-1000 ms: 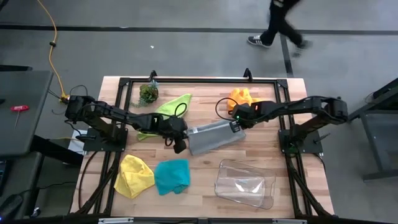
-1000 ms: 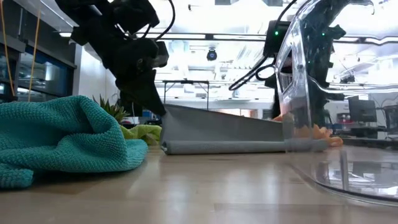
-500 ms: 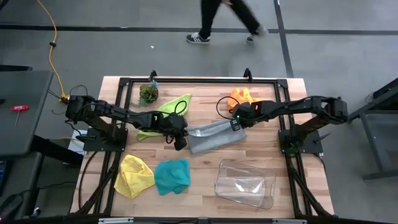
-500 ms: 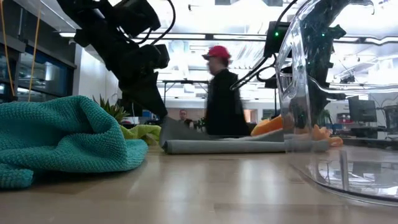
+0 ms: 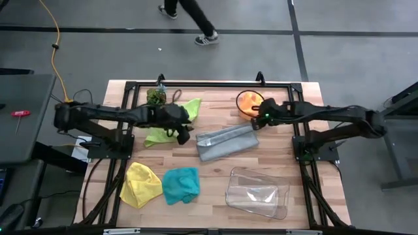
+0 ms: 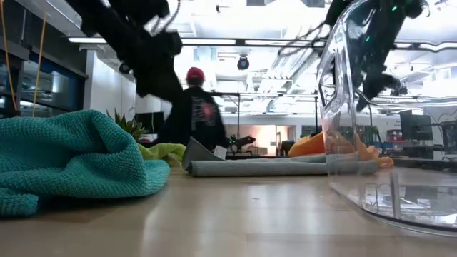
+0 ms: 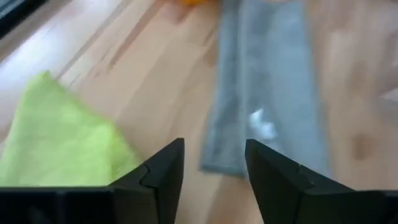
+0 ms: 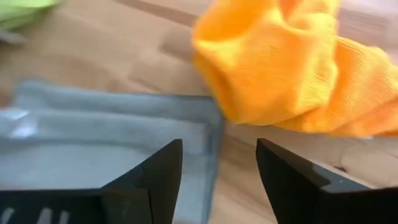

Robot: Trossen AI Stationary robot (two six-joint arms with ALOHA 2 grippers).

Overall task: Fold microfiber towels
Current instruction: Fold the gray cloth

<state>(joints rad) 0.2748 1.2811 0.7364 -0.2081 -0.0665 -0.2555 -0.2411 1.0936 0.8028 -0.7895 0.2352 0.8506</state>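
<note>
Folding is being judged as part done on the grey towel (image 5: 225, 141), which is being left lying flat near the table's middle, doubled over into a narrow strip. Its long axis is being run from about eight o'clock to two o'clock in the high view, the higher end being pointed toward the orange towel (image 5: 249, 102), whose heap is being met or overlapped there in the right wrist view. A loose flap is being shown raised at the strip's left end in the low view, so a further fold is probably being called for.

Nothing is being held by the left gripper (image 5: 182, 132): its fingers are being kept parted and empty, just off the strip's nine o'clock end, and partly over the lime green towel (image 5: 171, 122). The placing is being read as room given to the cloth so that it can be settled.

Likewise, the right gripper (image 5: 260, 116) is being kept spread and empty at the strip's two o'clock end, beside the orange towel, with the grey edge seen just past its fingers.

The yellow towel (image 5: 142, 185) and the teal towel (image 5: 180, 185) are being left crumpled at about seven o'clock on the wooden table (image 5: 215, 196), seemingly awaiting their turn. The clear plastic tray (image 5: 257, 192) is being kept at five o'clock, and the leafy clump (image 5: 155, 96) at eleven o'clock.
</note>
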